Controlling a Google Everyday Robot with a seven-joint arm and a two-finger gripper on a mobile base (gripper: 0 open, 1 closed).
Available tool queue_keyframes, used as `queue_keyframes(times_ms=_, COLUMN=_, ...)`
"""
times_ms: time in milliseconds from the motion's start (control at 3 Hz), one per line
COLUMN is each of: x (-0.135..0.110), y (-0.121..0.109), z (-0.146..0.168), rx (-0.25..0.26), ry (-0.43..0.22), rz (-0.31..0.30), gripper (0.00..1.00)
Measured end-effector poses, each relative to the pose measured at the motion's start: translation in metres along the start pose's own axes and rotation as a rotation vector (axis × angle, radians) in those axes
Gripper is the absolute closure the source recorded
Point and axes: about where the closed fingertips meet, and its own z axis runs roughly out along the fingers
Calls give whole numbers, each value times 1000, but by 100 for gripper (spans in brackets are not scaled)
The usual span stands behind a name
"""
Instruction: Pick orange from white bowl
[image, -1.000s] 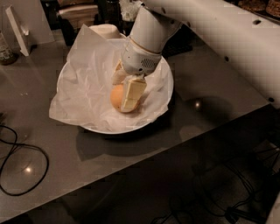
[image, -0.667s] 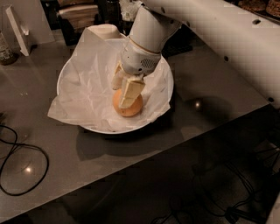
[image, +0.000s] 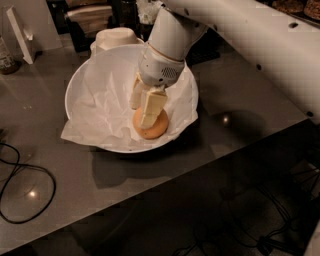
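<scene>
Camera view: my gripper (image: 141, 116) sits low inside the white bowl (image: 81, 68), the orange (image: 160, 128) directly at its tip; whether it grips, I cannot tell.

One gripper (image: 142, 115) in one white bowl (image: 69, 92); one orange (image: 160, 128)

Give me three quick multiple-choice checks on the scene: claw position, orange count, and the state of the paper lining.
1. Where is the claw?
A) down inside the white bowl, at the orange
B) outside the bowl, to its left
C) raised well clear of the rim

2. How many oranges are in the bowl?
A) none
B) one
C) three

3. The paper lining is:
A) missing
B) folded flat
C) crumpled, draping over the rim

Answers:
1 A, it reaches down onto the fruit.
2 B, a single fruit shows.
3 C, a corner hangs over the near-left rim.
</scene>
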Motion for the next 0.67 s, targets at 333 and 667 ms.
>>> queue_keyframes(times_ms=333, x=-1, y=-1, z=-3, rx=2, ry=0, rz=1, gripper=18)
queue_keyframes(times_ms=667, x=0, y=-9, z=-6, rx=22, ry=15, rz=4, gripper=5)
